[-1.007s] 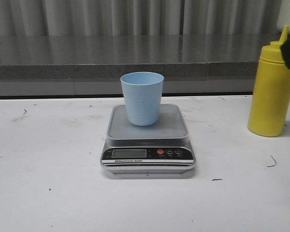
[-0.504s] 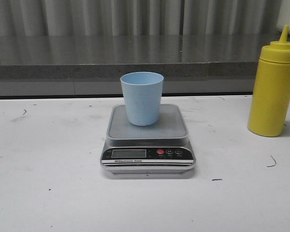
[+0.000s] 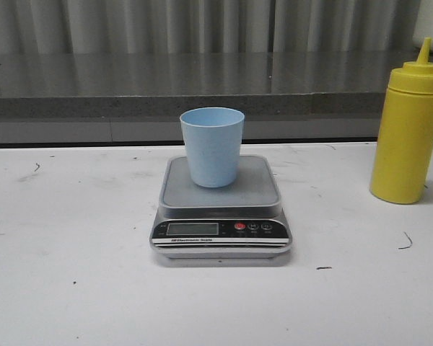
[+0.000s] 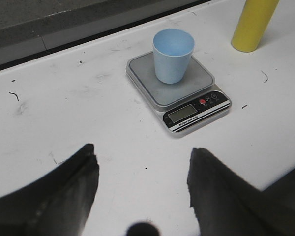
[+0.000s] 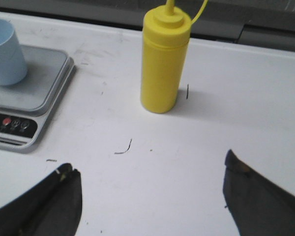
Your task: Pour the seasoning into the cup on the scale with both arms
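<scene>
The pale blue cup (image 3: 212, 146) stands upright on the steel platform of the silver-grey scale (image 3: 222, 216) at the table's middle. The yellow seasoning bottle (image 3: 408, 127) stands upright at the far right, nozzle up. Neither gripper shows in the front view. In the left wrist view my left gripper (image 4: 141, 157) is open and empty, well short of the scale (image 4: 191, 109) and cup (image 4: 173, 55). In the right wrist view my right gripper (image 5: 150, 169) is wide open and empty, short of the bottle (image 5: 163, 61), with the cup (image 5: 6, 51) and scale (image 5: 27, 101) off to one side.
The white tabletop (image 3: 72, 238) bears small dark scuff marks. A grey ledge (image 3: 130, 94) and corrugated wall run along the back edge behind the scale and bottle.
A black gripper part that covered the bottle's shoulder at the right edge one second ago has left the front view. The bottle, cup and scale have not moved.
</scene>
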